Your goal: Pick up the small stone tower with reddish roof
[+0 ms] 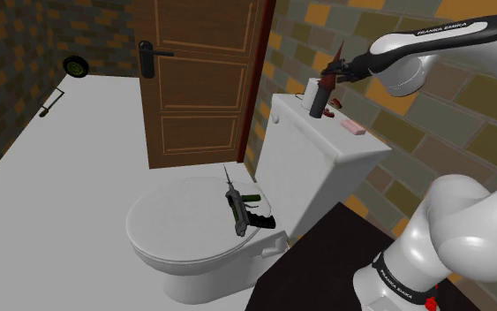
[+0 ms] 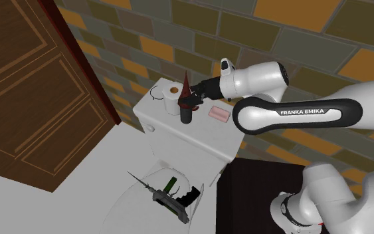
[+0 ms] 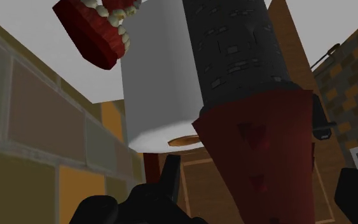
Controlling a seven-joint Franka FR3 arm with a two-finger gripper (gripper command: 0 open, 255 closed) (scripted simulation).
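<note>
The small tower stands on the white toilet tank lid (image 1: 326, 137), with a dark stone body (image 1: 317, 104) (image 2: 186, 113) (image 3: 234, 44) and a dark red cone roof (image 2: 187, 86) (image 3: 260, 146). My black gripper (image 1: 333, 72) (image 2: 196, 94) (image 3: 263, 191) reaches in at roof height. It is open. One finger (image 3: 170, 175) stands on each side of the roof with a small gap, so neither touches it. The tower's base rests on the lid.
A white toilet roll (image 2: 172, 98) (image 3: 152, 76) stands right behind the tower. Red toy dentures (image 3: 98, 28) and a pink soap bar (image 1: 354, 127) (image 2: 218, 114) lie on the lid. A drill (image 1: 242, 212) lies on the toilet seat. A brown door (image 1: 198, 79) stands beside.
</note>
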